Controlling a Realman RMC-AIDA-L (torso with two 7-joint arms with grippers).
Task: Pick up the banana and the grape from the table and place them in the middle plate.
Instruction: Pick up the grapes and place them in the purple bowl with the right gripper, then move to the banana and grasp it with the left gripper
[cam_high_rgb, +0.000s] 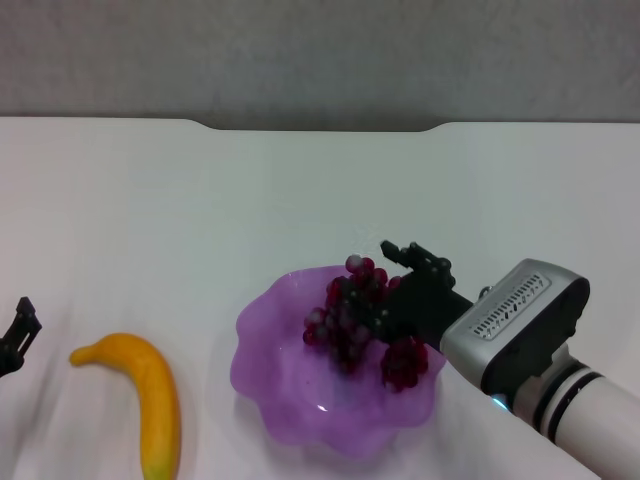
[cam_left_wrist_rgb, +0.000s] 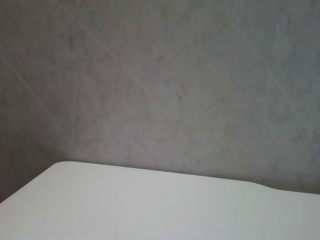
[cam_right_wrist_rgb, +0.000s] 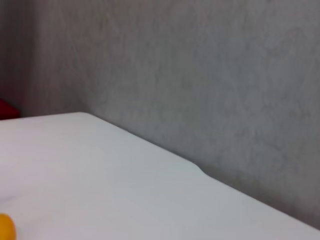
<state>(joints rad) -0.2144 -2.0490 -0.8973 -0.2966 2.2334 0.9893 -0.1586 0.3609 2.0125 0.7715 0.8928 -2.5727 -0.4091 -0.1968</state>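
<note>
Right pincer: reaching in from the near right over the purple scalloped plate, black fingers buried in the grape bunch; part-open and opening, letting go of the bunch, though fingertips mostly hidden among the fruit. Silver-grey wrist housing directly behind the pincer, white forearm running off toward the near right corner.

Grape bunch: dark red-purple, some berries frosted grey; lying draped over the right half of the plate, directly under and around the right pincer, one cluster hanging just below it near the plate's right rim. Whether resting fully on the dish or partly lifted: cannot tell.

Purple scalloped plate: translucent, wavy rim, shallow; sitting on the white counter beneath the right pincer, bare left half extending away from it.

Banana: yellow-orange, curved, greenish at the near end; flat on the counter, well to the left of the right pincer, apart from the plate, nearer to the left pincer.

Left pincer: black, at the far left edge of the head view, low beside the counter, only partly in frame; open or closed cannot be told.

Left wrist view: counter surface and grey wall only. Right wrist view: counter, grey wall, a sliver of the banana at the edge.
</note>
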